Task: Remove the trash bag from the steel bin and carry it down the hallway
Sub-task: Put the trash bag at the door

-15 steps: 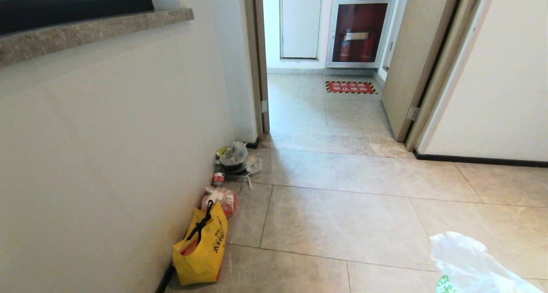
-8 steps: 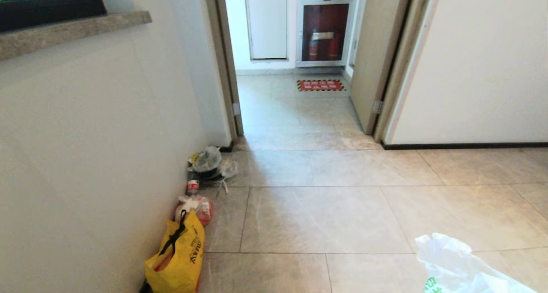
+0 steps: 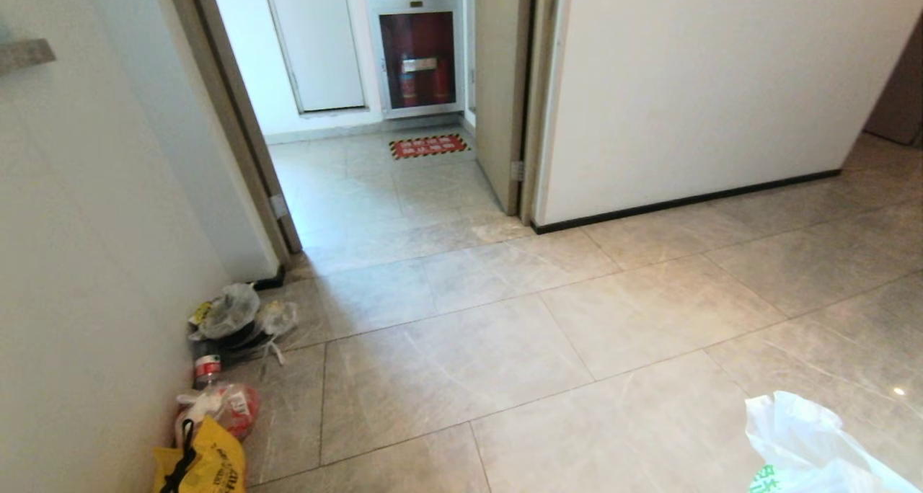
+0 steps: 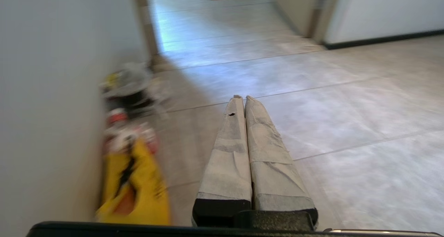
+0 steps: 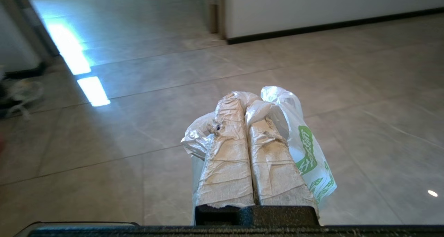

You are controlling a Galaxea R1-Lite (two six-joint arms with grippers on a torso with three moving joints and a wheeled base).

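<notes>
Now, carrying step: the trash bag is out of the bin and on its way — the steel bin is not in any view.
Right claw (image 5: pixel 245 107): squeezed tight on the bunched top of the trash bag (image 5: pixel 305 154), so the bag hangs below and beside it and cannot slip off.
Trash bag: white thin plastic with green marks; in the head view it pokes up at the bottom right corner (image 3: pixel 807 442), above the floor.
Left claw (image 4: pixel 242 98): pressed together with nothing in it, pointing ahead over the floor — it looks like it is just along for the ride.
Hallway floor (image 3: pixel 505 349): shiny grey-beige tiles, with an open way ahead and to the right.
Left wall (image 3: pixel 86 262): a row of rubbish sits at its foot — a yellow bag (image 3: pixel 205 468), a small red and white bag (image 3: pixel 223 406), a bottle with a red label (image 3: pixel 208 369) and a grey pile of bags (image 3: pixel 231 316). They are tucked against the wall, so the middle stays free to drive through.
Doorway (image 3: pixel 375 183): open, with a red floor sign (image 3: pixel 429 146) beyond it.
Next, I think: drive on and keep the squeeze tight.
</notes>
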